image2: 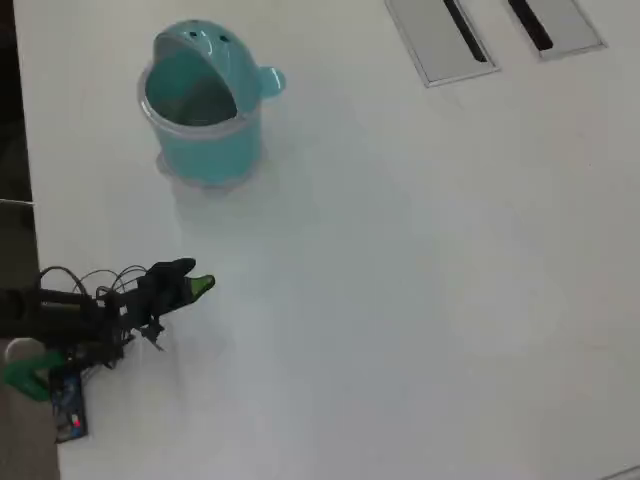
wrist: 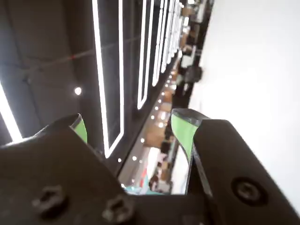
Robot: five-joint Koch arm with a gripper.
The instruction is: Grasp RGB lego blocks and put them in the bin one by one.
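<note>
While we look through the wrist view, our tool (wrist: 131, 129) has its two green-tipped jaws apart, and nothing sits between them. Behind the jaws we see long white strip lights and small round lights, far from us, and a big plain white area on the right side of that view.

From the overhead view, our tool (image2: 197, 284) sits near the left edge of the white counter (image2: 420, 280), with its green tip aimed to the right. Black wires loop behind it on the dark arm (image2: 60, 310).

Up from the tool in that view stands the light teal bin (image2: 205, 120), well apart from it, with its domed hood, two dots and a small side knob. Two flat grey panels (image2: 440, 40) lie at the top right. We cannot see any lego blocks.
</note>
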